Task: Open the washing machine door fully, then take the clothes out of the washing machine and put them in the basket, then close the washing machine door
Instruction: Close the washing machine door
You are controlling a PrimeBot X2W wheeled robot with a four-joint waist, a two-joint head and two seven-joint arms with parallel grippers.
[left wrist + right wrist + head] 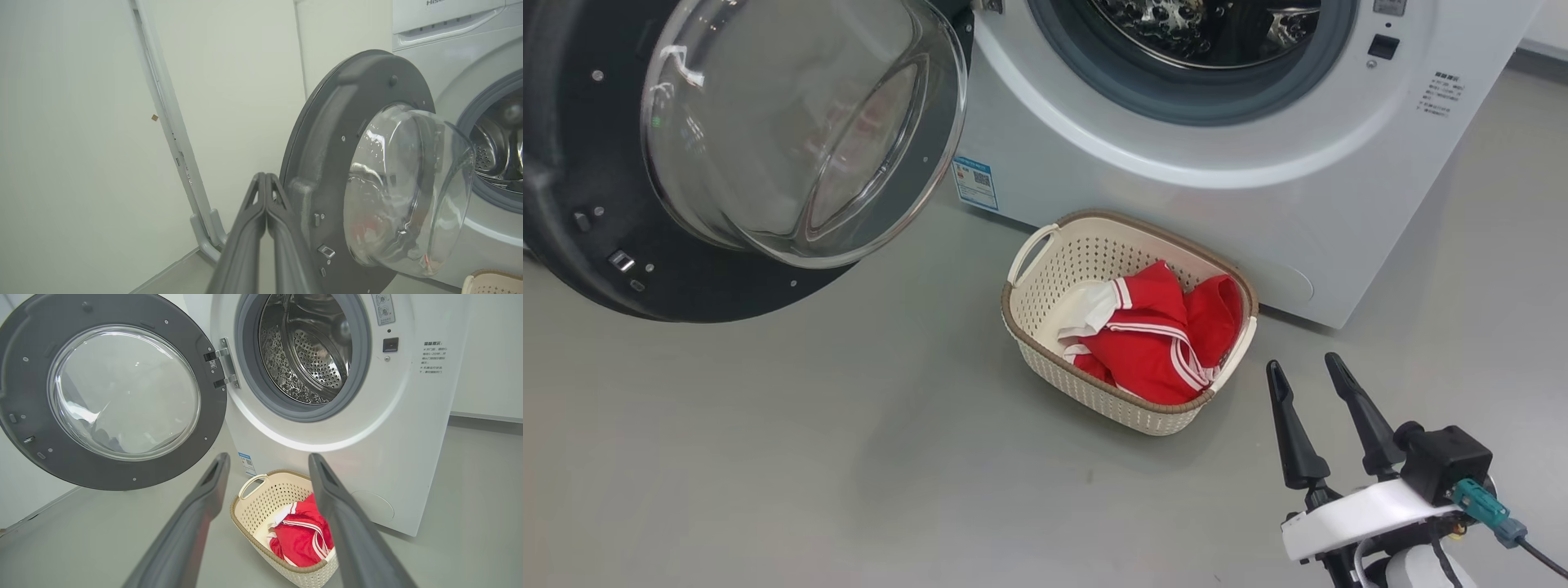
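Floor (pixel 768 457) was smooth, matt, pale grey, under soft even light with faint shadows. Left wall (pixel 61 143) was plain off-white; a pale grey post (pixel 169 134) ran up it from a curved foot (pixel 206 239), with a small brown tag (pixel 154 117) just beside. Far right, a white wall (pixel 490 355) met the floor at a darker skirting strip (pixel 490 425).
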